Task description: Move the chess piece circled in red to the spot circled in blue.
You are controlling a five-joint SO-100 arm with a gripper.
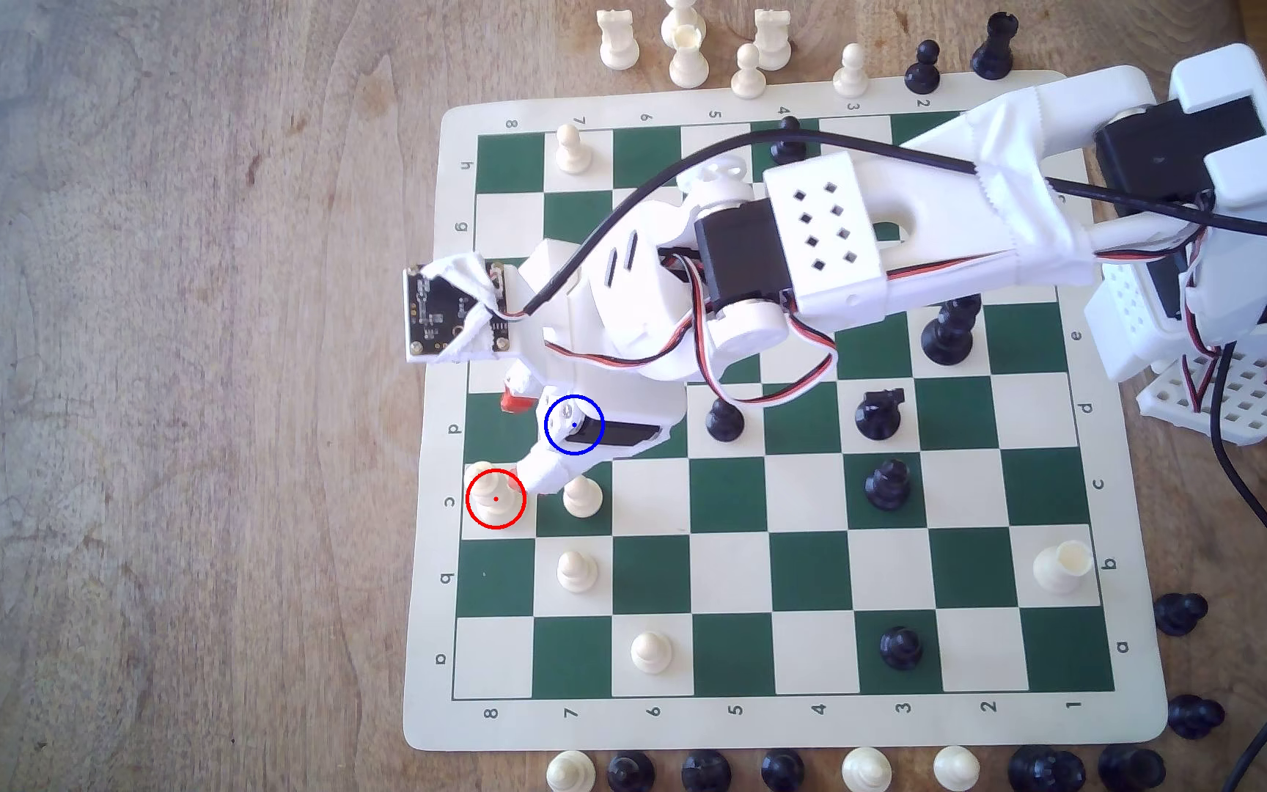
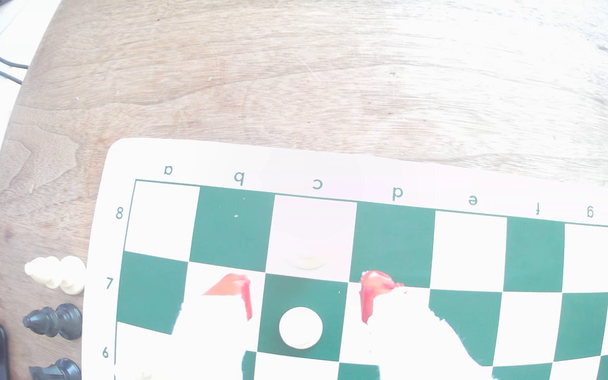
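The red-ringed cream chessman (image 1: 494, 495) stands on the cream square c8 at the board's edge on the exterior view's left. In the washed-out wrist view only the rim of its base (image 2: 310, 261) is plain. My gripper (image 1: 522, 445) hangs open beside it, red-padded fingertips (image 2: 375, 288) spread apart and not touching it. One white finger ends just beside the piece. The blue ring (image 1: 574, 425) is drawn over my gripper's body, so the cream square d7 under it is hidden.
A cream pawn (image 1: 582, 496) stands on c7 right beside the ringed piece, just beside the gripper (image 2: 300, 327). Another pawn (image 1: 575, 571) is on b7. Black pieces (image 1: 724, 419) stand further to the exterior view's right. Captured pieces line the board's edges (image 1: 865, 768).
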